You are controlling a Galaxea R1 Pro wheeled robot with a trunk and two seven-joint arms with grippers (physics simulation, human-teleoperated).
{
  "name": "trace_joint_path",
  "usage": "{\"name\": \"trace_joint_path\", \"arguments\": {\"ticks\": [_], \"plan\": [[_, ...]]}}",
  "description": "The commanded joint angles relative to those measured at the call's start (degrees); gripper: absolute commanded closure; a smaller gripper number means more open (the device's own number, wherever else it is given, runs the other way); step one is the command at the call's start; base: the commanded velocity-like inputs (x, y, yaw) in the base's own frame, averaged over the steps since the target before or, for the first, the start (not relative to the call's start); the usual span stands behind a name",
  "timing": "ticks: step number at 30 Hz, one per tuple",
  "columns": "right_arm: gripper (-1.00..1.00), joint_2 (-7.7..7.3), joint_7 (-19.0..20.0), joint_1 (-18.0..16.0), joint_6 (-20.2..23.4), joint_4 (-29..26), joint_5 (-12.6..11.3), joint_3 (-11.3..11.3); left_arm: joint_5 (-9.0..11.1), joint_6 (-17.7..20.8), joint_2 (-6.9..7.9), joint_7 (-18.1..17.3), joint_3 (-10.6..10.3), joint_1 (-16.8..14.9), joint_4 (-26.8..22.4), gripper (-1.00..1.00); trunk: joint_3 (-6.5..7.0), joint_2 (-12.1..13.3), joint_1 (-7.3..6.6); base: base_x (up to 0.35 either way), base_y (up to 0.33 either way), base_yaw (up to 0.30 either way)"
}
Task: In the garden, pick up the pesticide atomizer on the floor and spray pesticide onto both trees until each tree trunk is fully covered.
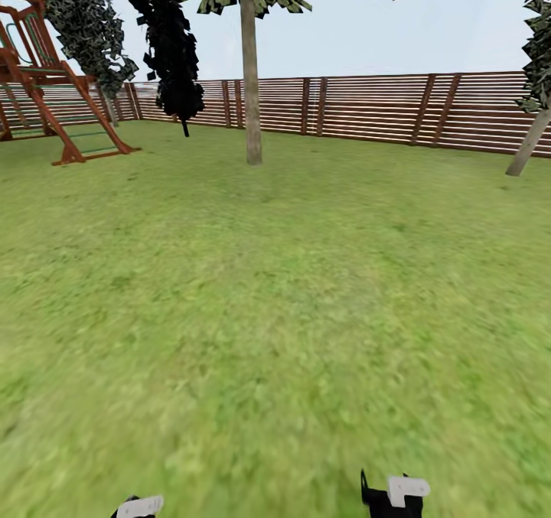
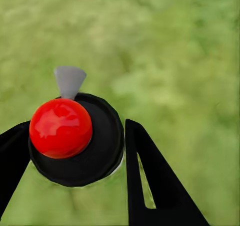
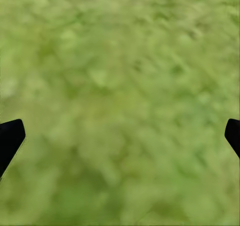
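Holding the atomizer (image 2: 75, 141) low in the left frame, left gripper (image 2: 75, 151) snug round its dark body, probably light, hard, slippery; right gripper (image 3: 120, 136) wide open, empty.

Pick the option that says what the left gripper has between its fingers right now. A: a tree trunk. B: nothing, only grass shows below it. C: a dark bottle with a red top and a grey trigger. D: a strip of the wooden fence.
C: in the left wrist view the left gripper has its black fingers on either side of the bottle, with grass behind.
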Motion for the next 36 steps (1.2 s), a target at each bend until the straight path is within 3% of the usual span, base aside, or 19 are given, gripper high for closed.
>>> {"name": "trace_joint_path", "arguments": {"ticks": [1, 27, 36], "plan": [[-1.0, 0.0, 0.0, 0.0, 0.0, 0.1, 0.0, 0.01, 0.0, 0.01, 0.0, 0.02, 0.0, 0.0, -0.01, 1.0, 0.0, 0.0, 0.0, 0.339, 0.0, 0.0], [-1.0, 0.0, -0.01, 0.01, 0.0, 0.2, 0.0, -0.04, 0.0, -0.05, -0.04, 0.02, 0.0, 0.0, -0.01, 1.0, 0.0, 0.0, 0.0, 0.339, 0.0, 0.002], [-1.0, 0.0, -0.01, 0.01, 0.0, 0.2, 0.0, -0.04, 0.0, -0.02, 0.0, 0.02, 0.0, 0.0, -0.01, 1.0, 0.33, 0.0, 0.0, 0.339, 0.0, 0.166]]}}
